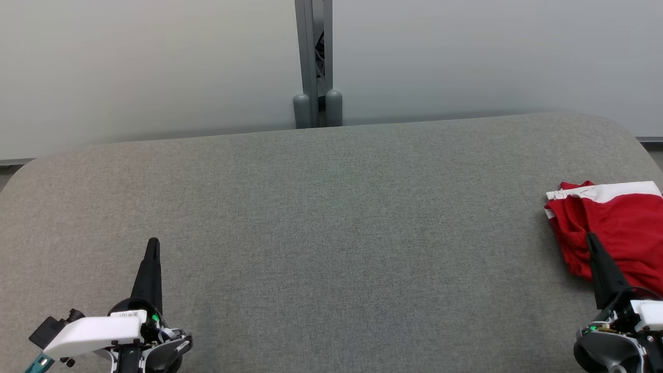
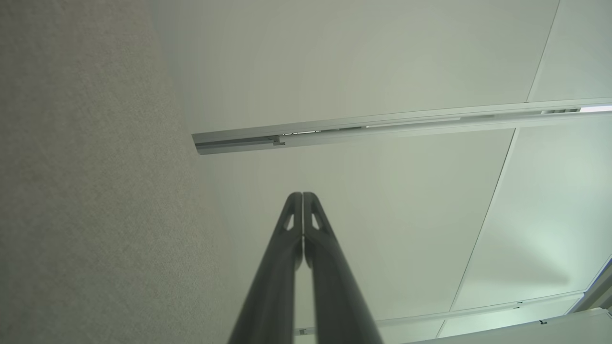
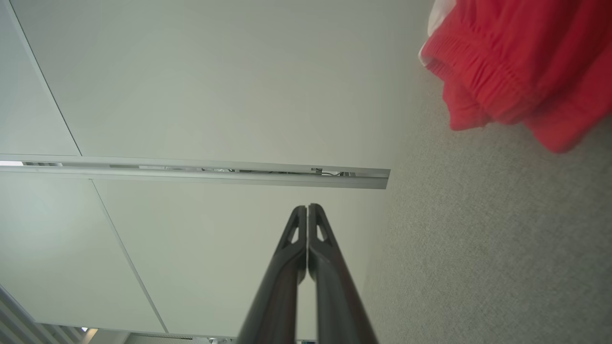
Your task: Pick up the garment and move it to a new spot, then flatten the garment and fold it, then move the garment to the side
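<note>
The garment [image 1: 619, 225] is red with a white band and lies folded at the far right of the grey padded table [image 1: 331, 228]; the picture's right edge cuts it off. The right wrist view has the garment [image 3: 516, 67] at its upper right. My right gripper [image 1: 592, 238] is shut, and its fingertips overlap the garment's near edge in the head view, holding nothing. In its own wrist view the right gripper [image 3: 307, 207] has its fingers pressed together, clear of the cloth. My left gripper [image 1: 153, 242] is shut and empty at the lower left, fingers together in its wrist view [image 2: 302, 195].
Pale partition panels [image 1: 155, 62] stand behind the table, joined by a grey post [image 1: 313, 62] at the centre. The table's far corners are rounded.
</note>
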